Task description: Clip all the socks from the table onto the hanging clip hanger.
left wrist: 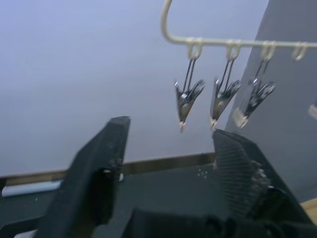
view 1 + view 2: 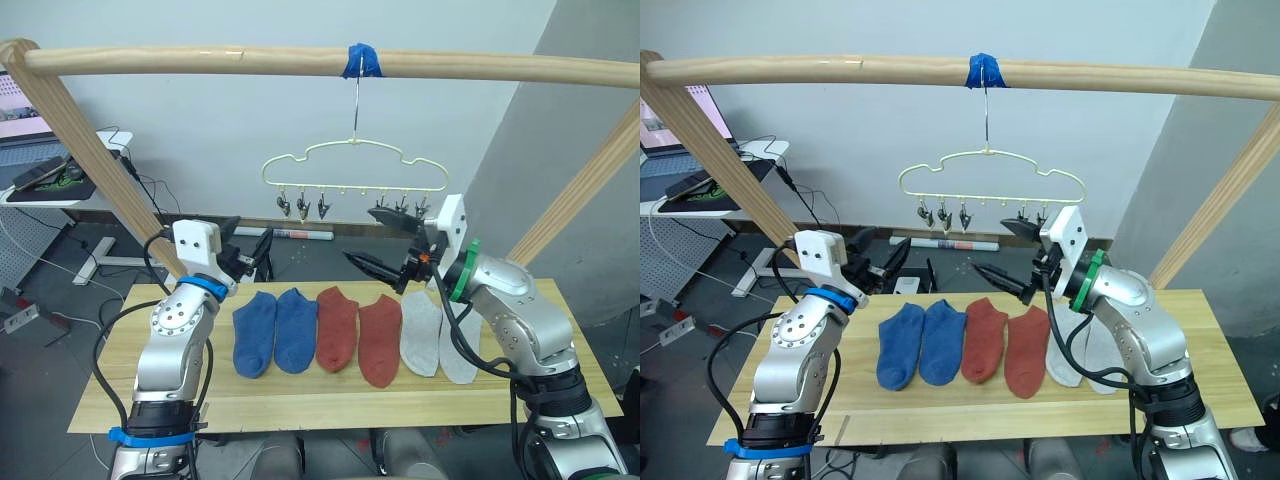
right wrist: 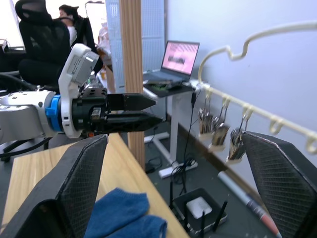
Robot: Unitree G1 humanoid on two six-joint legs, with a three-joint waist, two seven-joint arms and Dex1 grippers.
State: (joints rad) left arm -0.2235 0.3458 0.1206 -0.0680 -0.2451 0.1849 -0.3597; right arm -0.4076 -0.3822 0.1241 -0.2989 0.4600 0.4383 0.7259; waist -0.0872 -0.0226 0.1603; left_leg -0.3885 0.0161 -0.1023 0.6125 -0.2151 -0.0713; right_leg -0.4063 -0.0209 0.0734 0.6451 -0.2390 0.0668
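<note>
Wooden pole frame standing over the table, clip hanger hanging above six socks, left gripper and right gripper hovering raised, both with fingers apart

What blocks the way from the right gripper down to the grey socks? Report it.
Nothing visible does. The right gripper hangs open above the table, with bare air between it and the two grey socks lying flat below and slightly to its right.
</note>
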